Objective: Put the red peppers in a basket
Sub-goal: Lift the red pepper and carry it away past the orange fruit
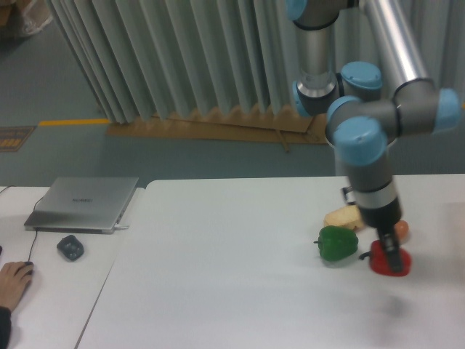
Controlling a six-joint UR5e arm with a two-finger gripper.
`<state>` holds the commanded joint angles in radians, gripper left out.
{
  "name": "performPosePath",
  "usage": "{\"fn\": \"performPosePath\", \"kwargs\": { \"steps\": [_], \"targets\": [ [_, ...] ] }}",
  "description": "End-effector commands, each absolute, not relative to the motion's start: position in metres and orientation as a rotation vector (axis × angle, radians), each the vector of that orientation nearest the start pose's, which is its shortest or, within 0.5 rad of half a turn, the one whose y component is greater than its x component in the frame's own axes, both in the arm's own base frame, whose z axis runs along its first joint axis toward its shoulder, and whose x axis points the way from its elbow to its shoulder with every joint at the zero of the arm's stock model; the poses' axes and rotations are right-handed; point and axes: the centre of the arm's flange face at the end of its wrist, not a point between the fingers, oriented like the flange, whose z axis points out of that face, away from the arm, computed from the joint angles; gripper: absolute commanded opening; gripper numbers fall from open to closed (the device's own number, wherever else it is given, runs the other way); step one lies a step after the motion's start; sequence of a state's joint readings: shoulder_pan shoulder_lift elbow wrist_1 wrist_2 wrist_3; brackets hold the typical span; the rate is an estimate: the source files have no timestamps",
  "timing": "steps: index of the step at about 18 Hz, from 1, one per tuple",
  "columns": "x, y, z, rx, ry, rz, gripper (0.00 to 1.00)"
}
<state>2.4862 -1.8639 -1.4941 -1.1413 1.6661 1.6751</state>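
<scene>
Nearest the lens, at the lower left edge, a person's hand (14, 280) rests on a dark computer mouse, with a second rounded dark grey mouse (70, 248) lying just beyond it. Behind these sits a closed silver laptop (81, 204); a faint mark shows on its lid, too blurred to read.

Above the white table (218, 276) to the right hangs the glossy red bell pepper (378, 259), partly covered by the black two-finger gripper (392, 260) of the grey and blue robot arm (367, 145). Its skin shines, and its left side shows beside the fingers. The gripper holds the pepper, but blur and the angle hide how far the fingers stand apart.

Just left of the red pepper, close but apart, sits a glossy green bell pepper (337, 243) with its stem pointing left. Behind that lies a pale tan bread-like piece (344, 217). A small orange-brown ball (401, 230) peeks out just behind the gripper.
</scene>
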Motion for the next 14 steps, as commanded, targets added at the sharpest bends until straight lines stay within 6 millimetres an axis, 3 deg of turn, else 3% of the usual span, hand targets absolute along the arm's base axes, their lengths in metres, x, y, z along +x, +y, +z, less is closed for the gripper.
{"fn": "performPosePath", "kwargs": {
  "steps": [2, 7, 9, 12, 14],
  "targets": [
    [-0.447, 0.453, 0.419, -2.923, 1.072, 0.367, 0.48],
    [-0.512, 0.374, 0.411, -2.871, 1.277, 0.329, 0.48],
    [-0.545, 0.319, 0.404, -2.857, 1.375, 0.299, 0.49],
    [-0.569, 0.270, 0.397, -2.838, 1.466, 0.273, 0.49],
    [-0.580, 0.250, 0.388, -2.828, 1.515, 0.251, 0.50]
  ]
}}
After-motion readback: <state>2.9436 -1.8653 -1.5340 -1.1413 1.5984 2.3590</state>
